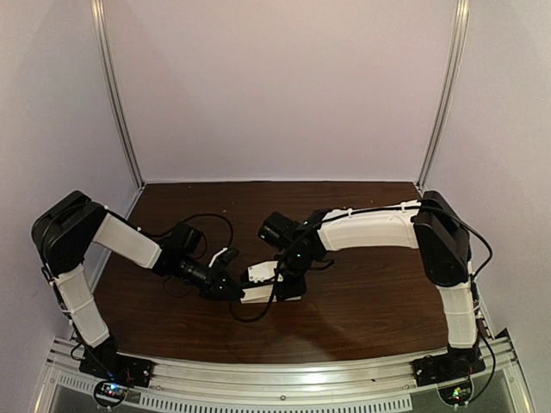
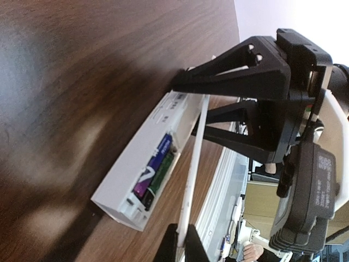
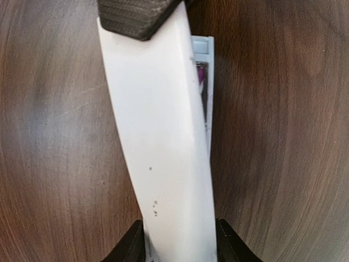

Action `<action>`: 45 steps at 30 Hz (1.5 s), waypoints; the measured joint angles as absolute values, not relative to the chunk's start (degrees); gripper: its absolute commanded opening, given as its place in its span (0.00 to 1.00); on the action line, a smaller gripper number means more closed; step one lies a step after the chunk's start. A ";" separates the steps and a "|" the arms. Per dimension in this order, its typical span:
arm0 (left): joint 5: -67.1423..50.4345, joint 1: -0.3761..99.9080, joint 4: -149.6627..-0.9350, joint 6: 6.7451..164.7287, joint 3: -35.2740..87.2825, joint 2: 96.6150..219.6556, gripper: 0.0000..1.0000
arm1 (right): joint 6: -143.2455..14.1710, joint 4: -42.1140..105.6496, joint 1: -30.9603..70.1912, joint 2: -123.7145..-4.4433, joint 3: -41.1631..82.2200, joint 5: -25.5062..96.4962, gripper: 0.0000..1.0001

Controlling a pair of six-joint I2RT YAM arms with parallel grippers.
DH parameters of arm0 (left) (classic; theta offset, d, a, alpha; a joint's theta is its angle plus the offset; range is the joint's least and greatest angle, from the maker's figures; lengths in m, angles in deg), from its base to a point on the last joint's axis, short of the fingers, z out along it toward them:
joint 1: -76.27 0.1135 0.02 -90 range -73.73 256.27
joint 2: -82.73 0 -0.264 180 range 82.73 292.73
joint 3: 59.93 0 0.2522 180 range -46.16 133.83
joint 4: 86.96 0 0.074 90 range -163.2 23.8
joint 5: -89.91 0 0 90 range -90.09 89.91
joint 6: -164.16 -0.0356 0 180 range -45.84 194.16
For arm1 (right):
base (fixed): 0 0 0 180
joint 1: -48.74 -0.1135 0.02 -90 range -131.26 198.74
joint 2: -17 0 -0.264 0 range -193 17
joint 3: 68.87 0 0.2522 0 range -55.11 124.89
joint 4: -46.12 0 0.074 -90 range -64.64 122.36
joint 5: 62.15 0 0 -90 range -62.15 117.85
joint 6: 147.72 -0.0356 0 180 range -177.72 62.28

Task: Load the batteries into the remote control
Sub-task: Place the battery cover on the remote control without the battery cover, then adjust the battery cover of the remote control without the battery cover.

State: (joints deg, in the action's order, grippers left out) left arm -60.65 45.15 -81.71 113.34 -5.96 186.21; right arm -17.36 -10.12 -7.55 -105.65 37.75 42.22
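Top view: the left gripper (image 1: 226, 288) and right gripper (image 1: 288, 280) meet over the remote control (image 1: 261, 295).

Left wrist: the batteries (image 2: 155, 170) lie inside the remote, beside jaws pinched together on the cover strip (image 2: 194, 164), probably to line it up.

Right wrist: the jaws flank the strip's end; I cannot tell whether they clamp it.

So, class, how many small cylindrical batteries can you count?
2: a purple battery and a green-labelled battery, side by side in the white plastic remote's open compartment. No others visible.
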 measured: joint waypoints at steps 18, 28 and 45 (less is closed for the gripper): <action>-55.97 46.55 -74.15 110.69 -2.92 184.86 0.46 | -17.36 -10.05 -7.55 -105.65 37.78 41.29 0.29; -43.53 46.59 -68.62 105.58 -2.27 175.35 0.59 | -17.32 -10.09 -7.55 -105.67 37.78 41.07 0.40; -31.82 39.95 -73.56 103.28 -9.67 170.52 0.71 | -17.63 -10.31 -7.55 -106.06 38.15 40.80 0.38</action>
State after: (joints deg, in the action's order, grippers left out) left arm -31.82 39.95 -73.56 103.28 -9.67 170.52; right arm -17.63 -10.31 -7.55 -106.06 38.15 40.80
